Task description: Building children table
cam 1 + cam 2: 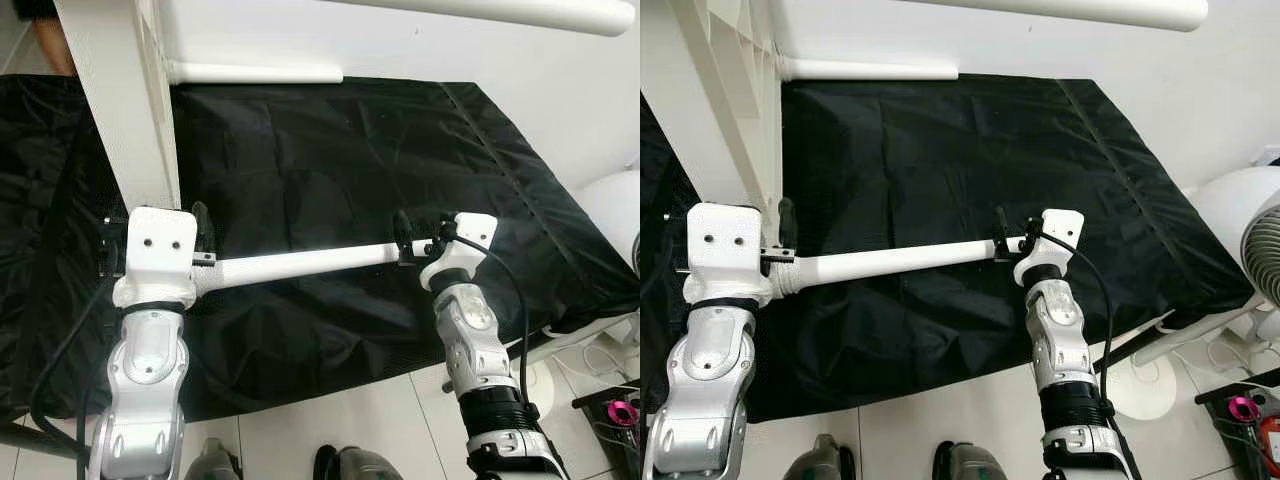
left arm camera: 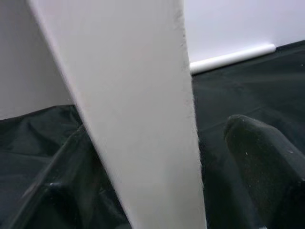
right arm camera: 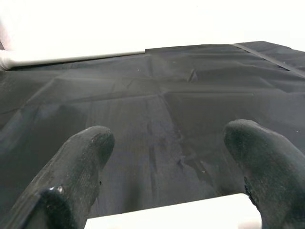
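White plastic describes the table leg (image 1: 300, 264), a round tube level above the black sheet (image 1: 350, 150). The right hand (image 1: 417, 243) is open at its outer end; in the right wrist view the tube lies between both fingers (image 3: 78, 162). The left hand (image 1: 160, 250) is open around the flat white table frame (image 1: 125, 100), which stands tilted upright. The step in hand appears to be fitting the leg to the frame. The next move calls for aligning the tube's inner end with its socket and pressing it in straight.
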### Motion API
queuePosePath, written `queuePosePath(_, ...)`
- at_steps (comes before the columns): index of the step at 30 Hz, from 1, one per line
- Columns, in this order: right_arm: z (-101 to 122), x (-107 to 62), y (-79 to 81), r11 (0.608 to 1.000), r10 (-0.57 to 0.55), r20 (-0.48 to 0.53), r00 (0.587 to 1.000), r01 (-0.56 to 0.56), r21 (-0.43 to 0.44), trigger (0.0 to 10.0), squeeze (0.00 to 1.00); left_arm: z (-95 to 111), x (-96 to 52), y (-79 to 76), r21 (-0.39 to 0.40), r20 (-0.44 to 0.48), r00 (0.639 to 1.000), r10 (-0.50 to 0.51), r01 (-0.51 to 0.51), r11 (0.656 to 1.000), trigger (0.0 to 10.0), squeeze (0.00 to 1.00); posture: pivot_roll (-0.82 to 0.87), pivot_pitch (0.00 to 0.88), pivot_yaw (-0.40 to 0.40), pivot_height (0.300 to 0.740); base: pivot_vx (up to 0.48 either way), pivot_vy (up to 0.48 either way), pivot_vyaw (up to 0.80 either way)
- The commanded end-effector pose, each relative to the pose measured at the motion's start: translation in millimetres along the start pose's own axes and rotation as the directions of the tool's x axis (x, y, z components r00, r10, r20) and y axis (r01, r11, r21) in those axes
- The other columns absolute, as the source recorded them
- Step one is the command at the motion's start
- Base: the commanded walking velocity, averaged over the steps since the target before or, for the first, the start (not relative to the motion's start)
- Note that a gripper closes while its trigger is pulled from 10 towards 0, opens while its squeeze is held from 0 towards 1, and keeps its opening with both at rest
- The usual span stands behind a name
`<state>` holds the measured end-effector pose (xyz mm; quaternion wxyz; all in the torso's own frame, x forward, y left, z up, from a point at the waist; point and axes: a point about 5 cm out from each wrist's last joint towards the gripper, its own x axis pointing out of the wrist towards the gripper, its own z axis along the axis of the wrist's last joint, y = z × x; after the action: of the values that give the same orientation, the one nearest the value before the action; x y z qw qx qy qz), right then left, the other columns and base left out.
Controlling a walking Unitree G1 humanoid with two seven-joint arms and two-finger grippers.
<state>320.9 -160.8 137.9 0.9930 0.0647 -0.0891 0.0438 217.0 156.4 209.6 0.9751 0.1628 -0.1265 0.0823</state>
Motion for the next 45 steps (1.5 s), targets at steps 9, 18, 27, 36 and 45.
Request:
queuePosePath(9,-5.7,2.6,1.5,1.0,0.029,-0.024,0.999,-0.029,-0.005,10.0,0.0,4.2,-39.6,3.7,-0.01,0.088,0.988,-0.124,0.125,0.992,10.0,0.0,0.11,0.059,-0.099,0.74,0.0,0.0,0.0)
queuePosePath(18,-6.8,3.7,1.3,0.999,0.038,-0.029,0.999,-0.038,-0.005,10.0,0.0,-0.6,-56.0,-5.4,-0.085,0.081,0.937,-0.341,0.347,0.934,10.0,0.0,0.13,0.057,-0.113,0.74,0.0,0.0,0.0)
queuePosePath(27,-6.8,4.1,3.1,0.999,0.044,-0.028,0.999,-0.044,-0.007,10.0,0.0,-6.3,-55.6,-19.5,-0.127,0.1,0.873,-0.478,0.488,0.864,10.0,0.0,0.11,0.055,-0.107,0.74,0.0,0.0,0.0)
queuePosePath(36,-6.4,1.7,-0.3,1.0,0.024,-0.021,0.999,-0.024,-0.012,10.0,0.0,-19.8,-34.0,-29.0,-0.17,0.061,0.891,-0.45,0.453,0.875,10.0,0.0,0.08,0.052,-0.092,0.74,0.0,0.0,0.0)
queuePosePath(45,-4.2,1.5,-2.5,1.0,0.007,-0.011,1.0,-0.007,-0.012,10.0,0.0,-30.7,-9.7,-34.7,-0.232,0.004,0.932,-0.364,0.355,0.906,10.0,0.0,0.06,0.055,-0.086,0.74,0.0,0.0,0.0)
